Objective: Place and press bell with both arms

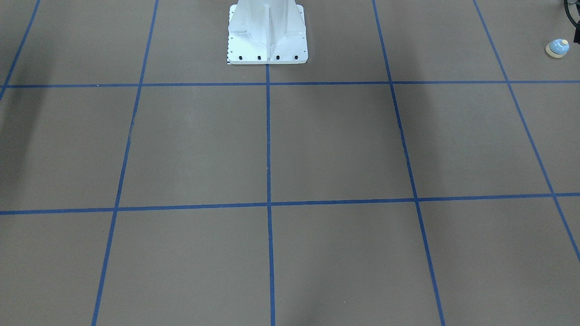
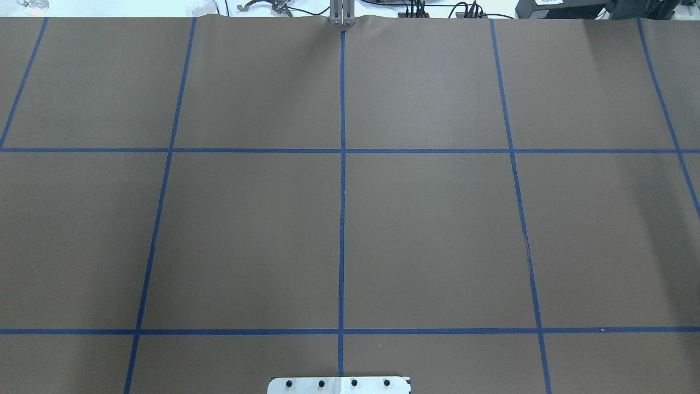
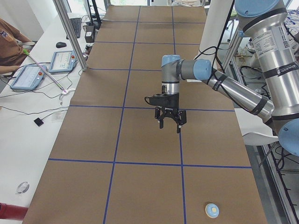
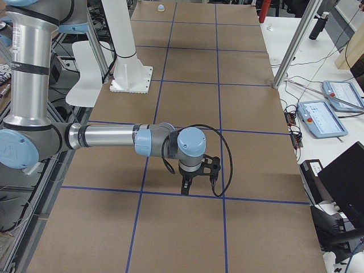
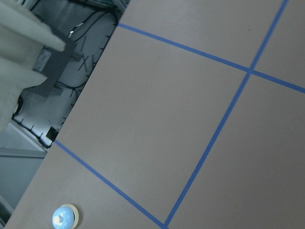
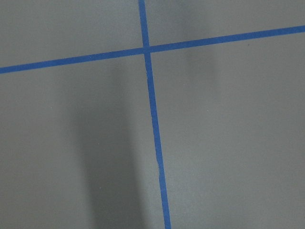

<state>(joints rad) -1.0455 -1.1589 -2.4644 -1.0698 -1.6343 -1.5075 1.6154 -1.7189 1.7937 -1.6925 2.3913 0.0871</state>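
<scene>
Over by the left end of the table [image 3: 140, 140], the bell [image 1: 557, 48] sits upright near the robot-side edge, well apart from the left gripper [image 3: 169, 123] hanging above mid-table; the right gripper [image 4: 196, 183] hovers farther off; both are open.

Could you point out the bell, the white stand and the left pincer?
bell [image 1: 555, 48]: front-facing view, blue dome.
white stand [image 1: 267, 31]: front-facing view, its front face.
left pincer [image 3: 169, 125]: left side view, between fingertips.
</scene>
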